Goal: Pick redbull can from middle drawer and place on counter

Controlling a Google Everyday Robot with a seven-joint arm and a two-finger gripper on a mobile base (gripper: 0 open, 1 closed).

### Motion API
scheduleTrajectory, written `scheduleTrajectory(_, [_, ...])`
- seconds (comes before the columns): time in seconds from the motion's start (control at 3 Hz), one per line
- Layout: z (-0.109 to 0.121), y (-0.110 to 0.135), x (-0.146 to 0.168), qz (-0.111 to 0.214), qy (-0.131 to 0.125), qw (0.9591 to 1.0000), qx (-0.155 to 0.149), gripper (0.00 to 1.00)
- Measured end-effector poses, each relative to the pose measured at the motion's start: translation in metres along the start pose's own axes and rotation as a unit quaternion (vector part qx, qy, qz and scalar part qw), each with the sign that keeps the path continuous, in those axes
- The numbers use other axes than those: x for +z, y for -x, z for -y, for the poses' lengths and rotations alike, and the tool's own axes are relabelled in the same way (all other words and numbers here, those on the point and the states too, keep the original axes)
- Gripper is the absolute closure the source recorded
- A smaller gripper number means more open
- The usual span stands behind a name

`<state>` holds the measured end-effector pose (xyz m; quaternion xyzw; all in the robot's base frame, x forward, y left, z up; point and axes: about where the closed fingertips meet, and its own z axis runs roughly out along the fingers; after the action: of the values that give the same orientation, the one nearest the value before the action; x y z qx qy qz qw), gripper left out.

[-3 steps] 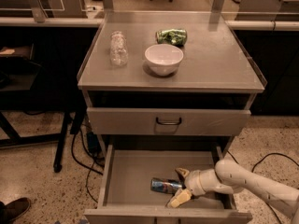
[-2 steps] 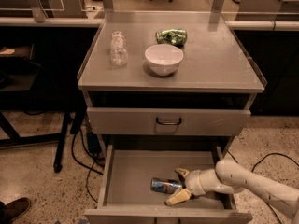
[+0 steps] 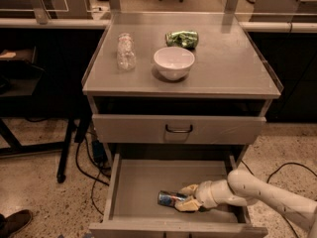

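The redbull can (image 3: 170, 198) lies on its side on the floor of the open middle drawer (image 3: 143, 182), near the front. My gripper (image 3: 187, 197) reaches in from the right on a white arm. Its two tan fingers (image 3: 189, 189) are closed on the can's right end, one behind it and one in front. The can rests on the drawer floor. The counter (image 3: 228, 68) is the flat grey top of the cabinet above.
On the counter stand a white bowl (image 3: 174, 62), a clear plastic bottle (image 3: 126, 51) and a crushed green can (image 3: 182, 38). The top drawer front with a dark handle (image 3: 179, 129) is closed above the open drawer. Cables lie on the floor on both sides.
The front finger has moved in towards the can, so the fingers have closed onto its right end. The can and the arm have barely shifted.
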<state>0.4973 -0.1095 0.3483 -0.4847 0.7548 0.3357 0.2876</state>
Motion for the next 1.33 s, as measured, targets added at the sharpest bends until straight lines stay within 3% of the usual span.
scheduleTrajectory(0.33, [0.0,0.0,0.0,0.0,0.0,1.0,0.0,0.9])
scheduleTrajectory(0.67, [0.0,0.0,0.0,0.0,0.0,1.0,0.0,1.0])
scheduleTrajectory(1.33, [-0.011,0.048,-0.018,0.028,-0.021,0.999,-0.029,1.0])
